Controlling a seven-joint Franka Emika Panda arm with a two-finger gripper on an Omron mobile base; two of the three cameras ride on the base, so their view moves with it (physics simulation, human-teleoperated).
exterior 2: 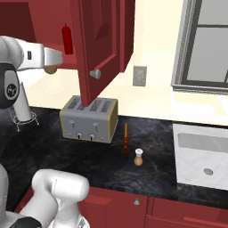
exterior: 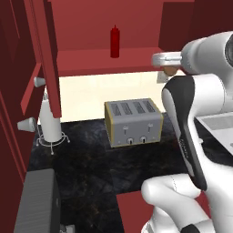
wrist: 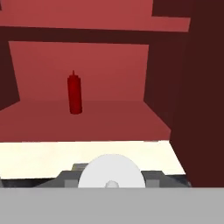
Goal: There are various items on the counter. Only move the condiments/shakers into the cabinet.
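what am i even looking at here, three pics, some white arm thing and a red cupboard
It is a computer-rendered kitchen with a white robot arm on a driving base. Two pictures come from cameras behind the arm, one to its left and one to its right; the third looks out from its hand. A slim dark red squeeze bottle already stands on the shelf of the dark red wall cupboard. The arm's pincer is raised near that shelf, holding a small round tan shaker with a pale top. On the black stone counter sit a grey four-slot toaster, a thin orange candle in a red candlestick and a second tan shaker.
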